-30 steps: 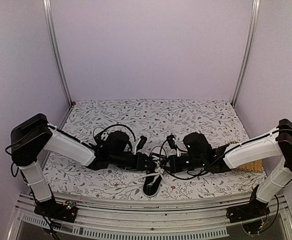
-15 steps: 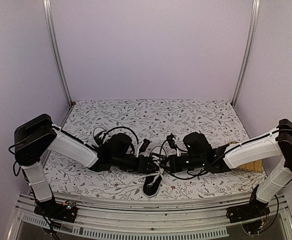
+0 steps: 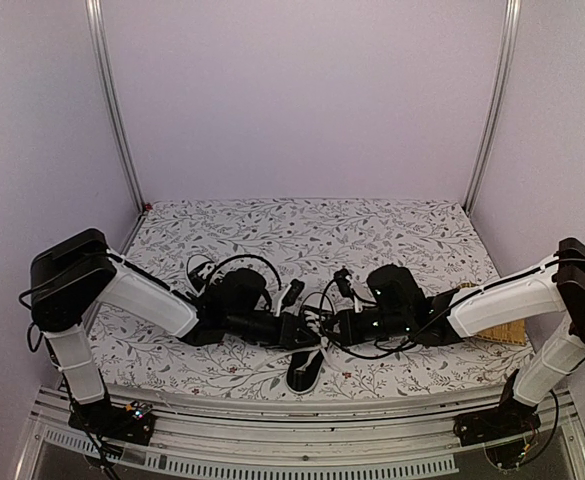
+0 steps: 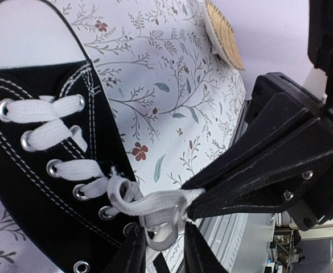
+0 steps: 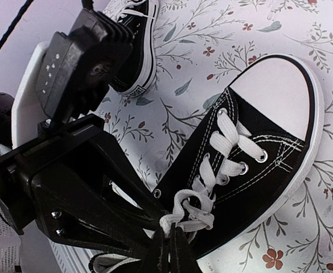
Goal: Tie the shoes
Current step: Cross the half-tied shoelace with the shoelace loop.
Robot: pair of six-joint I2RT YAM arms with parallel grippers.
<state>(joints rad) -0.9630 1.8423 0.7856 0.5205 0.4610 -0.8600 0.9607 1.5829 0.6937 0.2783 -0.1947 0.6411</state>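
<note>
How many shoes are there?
2. One shoe lies nearest, its lace held by the right gripper; the other shoe sits farther back, partly hidden behind the left gripper.

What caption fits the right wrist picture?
Right gripper pinches a white lace on the black sneaker, beside the left gripper.

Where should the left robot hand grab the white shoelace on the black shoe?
Probably the loose loop by the top eyelets of the shoe. It hangs free between the open jaws of the left gripper. Come from the ankle end, one jaw each side. The right gripper pinches the stretched lace; leave that part.
</note>
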